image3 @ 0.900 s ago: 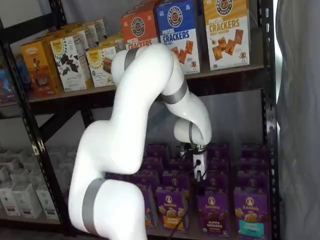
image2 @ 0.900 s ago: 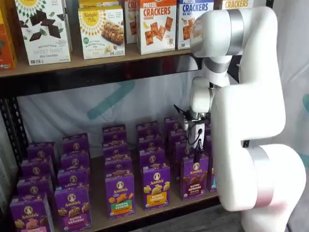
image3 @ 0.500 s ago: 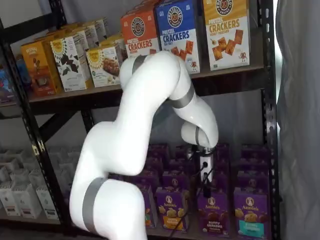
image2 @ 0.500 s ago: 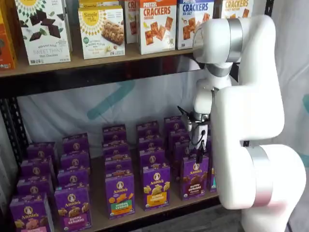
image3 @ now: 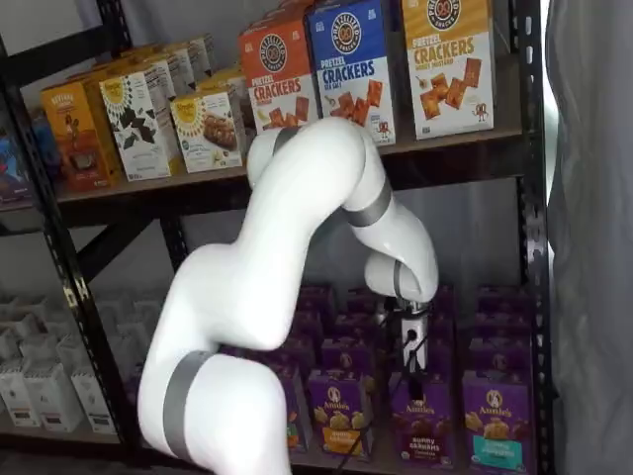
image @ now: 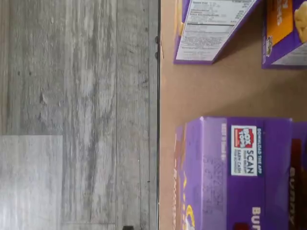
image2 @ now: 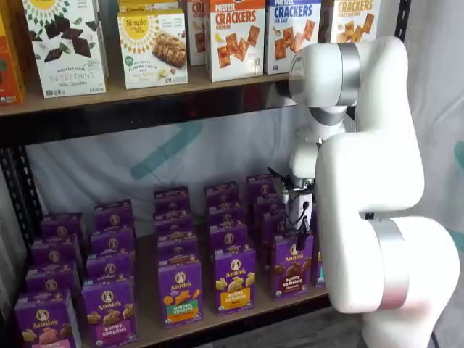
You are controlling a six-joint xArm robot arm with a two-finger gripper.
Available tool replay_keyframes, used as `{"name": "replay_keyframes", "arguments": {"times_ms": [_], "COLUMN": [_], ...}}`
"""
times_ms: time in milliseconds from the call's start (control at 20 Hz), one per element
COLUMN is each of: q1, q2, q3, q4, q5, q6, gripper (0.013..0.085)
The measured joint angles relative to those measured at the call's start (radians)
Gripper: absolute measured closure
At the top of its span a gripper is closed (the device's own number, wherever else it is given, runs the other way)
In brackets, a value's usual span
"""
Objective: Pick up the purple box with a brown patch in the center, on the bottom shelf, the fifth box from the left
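Note:
The purple box (image2: pixel 292 265) with dark brown cookies at its centre stands at the front of the bottom shelf (image2: pixel 148 328), right of the yellow-centred carton. It shows in both shelf views (image3: pixel 420 422). In the wrist view its purple top (image: pixel 240 167) with a Box Tops label lies close below the camera, by the board's front edge. My gripper (image2: pixel 300 236) hangs just above this box's top, fingers pointing down; it shows in both shelf views (image3: pixel 411 380). The black fingers appear side-on with no plain gap and nothing in them.
Rows of purple Annie's cartons fill the bottom shelf; an orange-centred one (image2: pixel 180 292) and a yellow-centred one (image2: pixel 234 280) stand left of the task box, a teal-banded one (image3: pixel 495 421) right of it. Cracker boxes (image2: pixel 235 38) stand on the upper board. Grey floor (image: pixel 76 96) lies beyond the shelf's edge.
The arm has shifted slightly to the right and the gripper has come down a little, to just over the front purple box with brown cookies.

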Motion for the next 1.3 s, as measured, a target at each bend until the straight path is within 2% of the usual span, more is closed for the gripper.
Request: {"name": "replay_keyframes", "arguments": {"times_ms": [450, 800, 1100, 1150, 1300], "q1": [0.009, 0.015, 0.015, 0.015, 0.016], "q2": [0.051, 0.090, 0.113, 0.114, 0.116], "q3": [-0.036, -0.044, -0.063, -0.065, -0.067], "q4": [-0.028, -0.057, -0.046, -0.044, -0.042], "q5": [-0.021, -0.073, -0.067, -0.066, -0.067], "q6": [0.032, 0.063, 0.054, 0.051, 0.050], "gripper": [0.0130, 0.0130, 0.0130, 0.0170, 0.0210]}}
